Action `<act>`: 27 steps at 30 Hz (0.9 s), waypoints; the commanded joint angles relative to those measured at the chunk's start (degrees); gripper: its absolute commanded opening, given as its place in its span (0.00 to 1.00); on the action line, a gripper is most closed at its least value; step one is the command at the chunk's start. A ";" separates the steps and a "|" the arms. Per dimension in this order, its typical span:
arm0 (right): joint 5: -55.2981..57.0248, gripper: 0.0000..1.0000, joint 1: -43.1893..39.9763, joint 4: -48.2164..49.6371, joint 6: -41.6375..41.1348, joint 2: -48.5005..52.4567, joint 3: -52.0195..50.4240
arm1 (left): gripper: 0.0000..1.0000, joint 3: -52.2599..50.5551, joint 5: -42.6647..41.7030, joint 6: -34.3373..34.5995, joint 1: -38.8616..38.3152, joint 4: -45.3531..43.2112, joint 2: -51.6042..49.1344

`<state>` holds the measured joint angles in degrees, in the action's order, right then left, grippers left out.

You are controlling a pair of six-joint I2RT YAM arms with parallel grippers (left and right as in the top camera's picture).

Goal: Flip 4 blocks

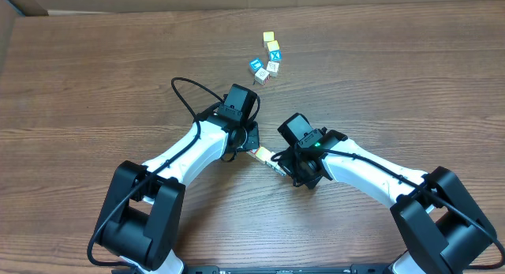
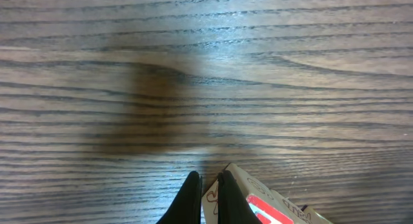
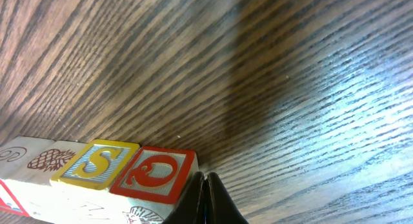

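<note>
The left pincer [image 2: 206, 197] is clenched on nothing, its tips pressed together low over the wooden surface [image 1: 394, 69]. A block with a red-and-white face [image 2: 271, 209] sits just beside it at 3 o'clock. The blocks [image 1: 271, 161] lie in a short row near the middle of the surface, between the two pincers. A few loose cubes [image 1: 268, 59] sit well apart towards 12 o'clock. The right pincer [image 3: 205, 197] is also clenched empty. Its tips are against the row's end, where a red Q block [image 3: 153, 174] lies, with a yellow S block [image 3: 97, 162] at the Q's 9 o'clock.
</note>
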<state>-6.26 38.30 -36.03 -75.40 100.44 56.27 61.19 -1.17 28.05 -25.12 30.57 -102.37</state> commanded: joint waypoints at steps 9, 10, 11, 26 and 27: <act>-3.06 0.04 0.33 0.63 -4.39 -1.75 0.31 | 0.04 1.33 -3.37 -1.95 0.09 -1.49 -1.14; -3.26 0.04 0.37 0.63 -4.76 -1.75 0.31 | 0.04 1.33 -3.34 -1.95 0.09 -1.64 -1.14; -3.48 0.04 0.39 0.61 -5.35 -1.75 0.31 | 0.04 1.33 -3.34 -1.95 0.09 -1.73 -1.14; -1.49 0.04 8.15 1.97 -25.97 -1.73 0.31 | 0.04 1.33 -3.37 -1.88 -0.02 -4.11 -1.14; -1.25 0.04 8.70 2.14 -27.06 -1.73 0.31 | 0.04 1.33 -3.37 -1.88 -0.02 -4.13 -1.14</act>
<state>-9.50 45.71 -34.28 -96.07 100.44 56.27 61.25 -3.68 26.96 -25.04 26.55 -102.37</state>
